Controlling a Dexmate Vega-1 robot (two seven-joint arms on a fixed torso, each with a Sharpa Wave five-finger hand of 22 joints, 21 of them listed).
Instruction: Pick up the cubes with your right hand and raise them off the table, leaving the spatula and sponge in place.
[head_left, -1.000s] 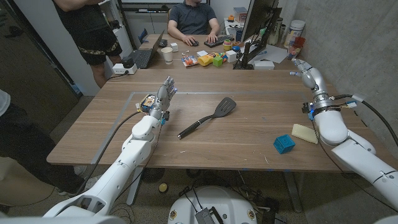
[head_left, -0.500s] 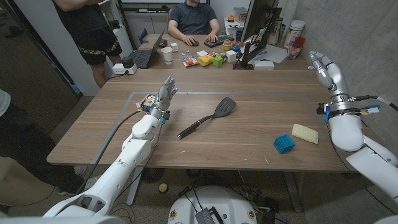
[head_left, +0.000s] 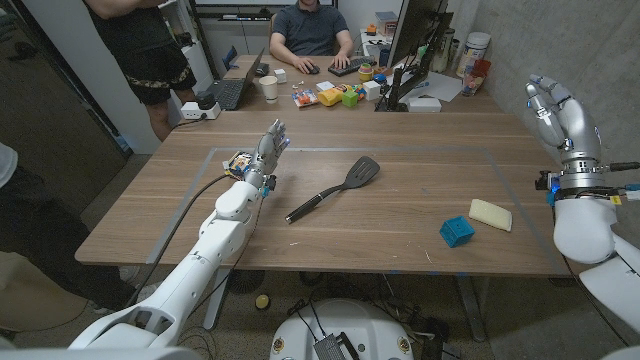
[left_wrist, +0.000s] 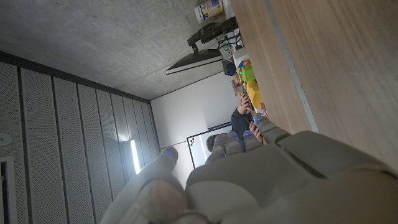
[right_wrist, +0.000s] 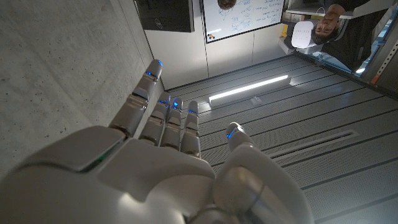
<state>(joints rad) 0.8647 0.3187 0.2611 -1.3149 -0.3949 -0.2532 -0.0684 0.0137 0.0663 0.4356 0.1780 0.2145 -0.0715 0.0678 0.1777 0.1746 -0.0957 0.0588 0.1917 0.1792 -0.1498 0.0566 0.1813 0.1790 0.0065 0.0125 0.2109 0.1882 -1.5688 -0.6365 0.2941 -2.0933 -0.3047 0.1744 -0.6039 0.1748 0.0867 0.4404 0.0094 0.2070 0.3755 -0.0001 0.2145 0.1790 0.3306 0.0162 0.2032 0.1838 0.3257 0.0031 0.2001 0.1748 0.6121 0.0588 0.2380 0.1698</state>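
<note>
Blue cube (head_left: 456, 231) on table, beside sponge (head_left: 490, 214)

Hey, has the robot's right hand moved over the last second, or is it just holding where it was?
Yes. Against the yellow sponge, which lies unmoved on the table, the right hand has swung outward to the robot's right, past the table's edge, fingers apart and empty.

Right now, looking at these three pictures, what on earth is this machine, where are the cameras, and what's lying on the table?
It is a two-armed robot with human-like hands. One camera on its head looks down at the wooden table; the other two sit on its wrists. On the table lie a black spatula, a blue cube and a pale yellow sponge. The left hand stands upright, holding nothing. The right hand is raised beside the table, open and empty.
</note>
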